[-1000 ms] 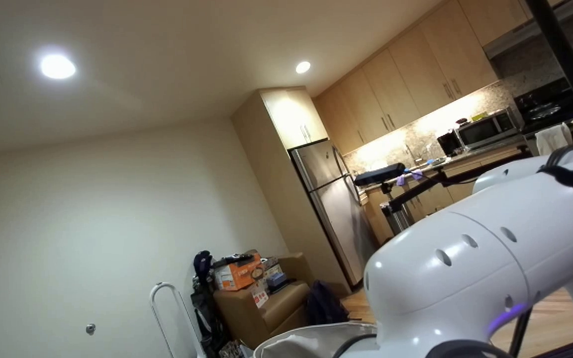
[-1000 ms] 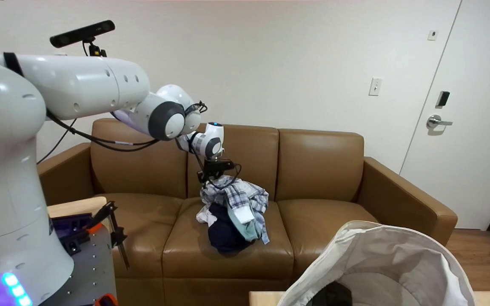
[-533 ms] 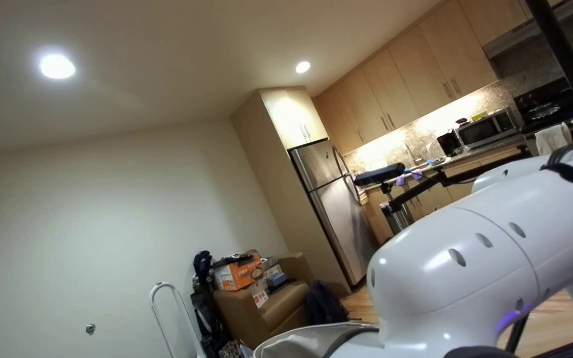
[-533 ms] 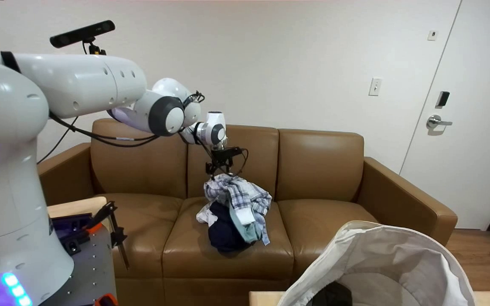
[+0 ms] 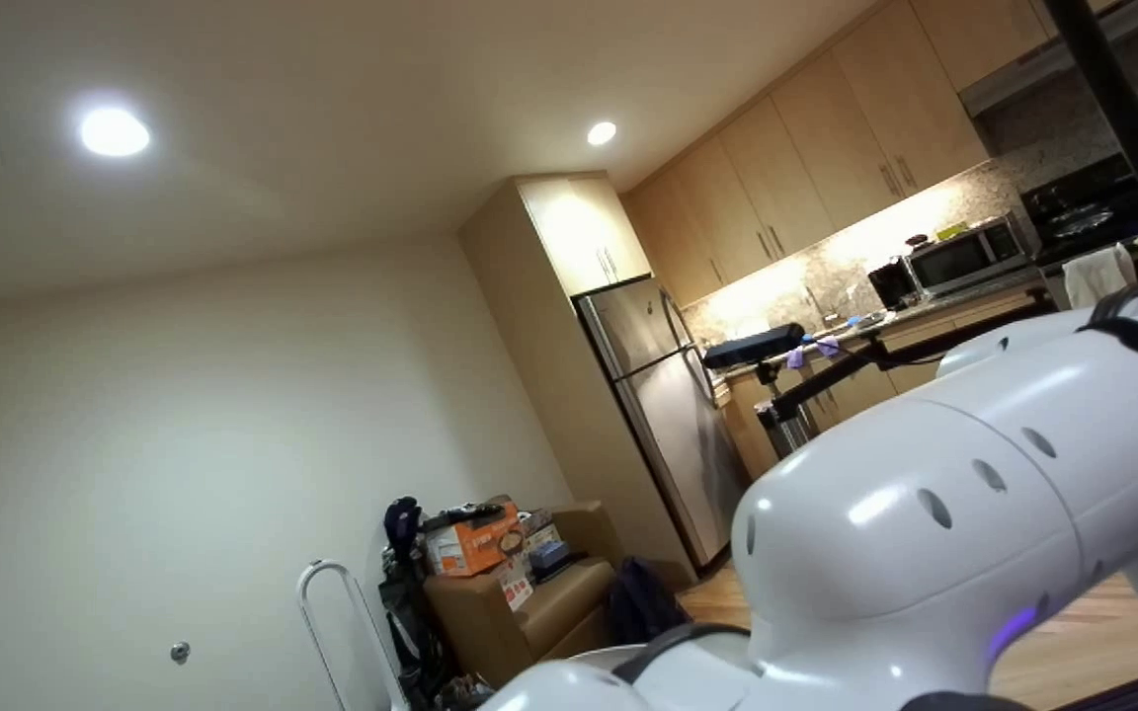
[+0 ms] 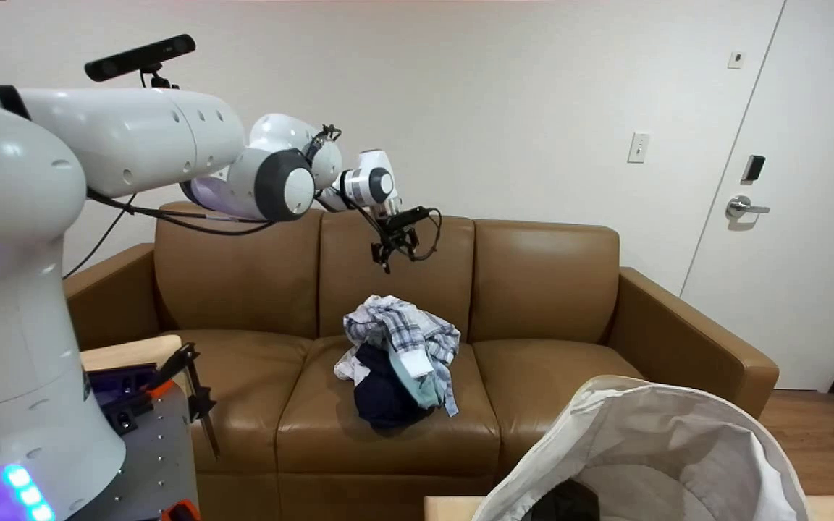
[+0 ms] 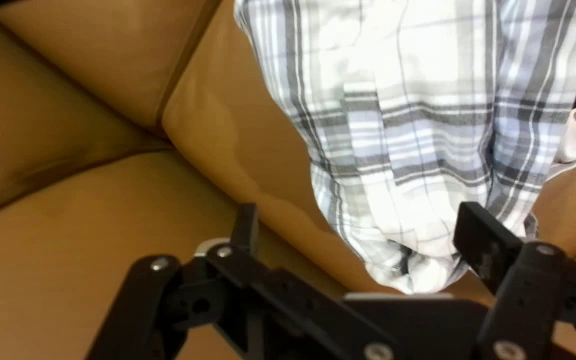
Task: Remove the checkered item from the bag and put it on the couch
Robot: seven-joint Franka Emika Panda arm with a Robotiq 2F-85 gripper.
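The checkered item is a blue, white and grey plaid shirt (image 6: 404, 325). It lies crumpled on top of a pile of clothes on the middle seat of the brown couch (image 6: 547, 278). It also fills the upper right of the wrist view (image 7: 418, 130), with the couch (image 7: 78, 240) beside it. My gripper (image 6: 382, 262) is above the shirt, apart from it. In the wrist view my gripper (image 7: 357, 220) has its fingers wide apart with nothing held. The pale fabric bag (image 6: 667, 427) stands open at the lower right, with a dark item (image 6: 567, 501) inside.
A navy garment (image 6: 382, 396) and a teal cloth (image 6: 423, 391) lie under the shirt. The bag stands on a light wooden surface (image 6: 453, 508). The robot's mount table (image 6: 163, 434) with a black clamp (image 6: 200, 394) is at the lower left. A camera (image 6: 140, 58) stands behind the arm.
My gripper was at the top of the shirt a second ago. It has risen and moved slightly right, away from it. The shirt stays on the pile, having shifted only slightly.
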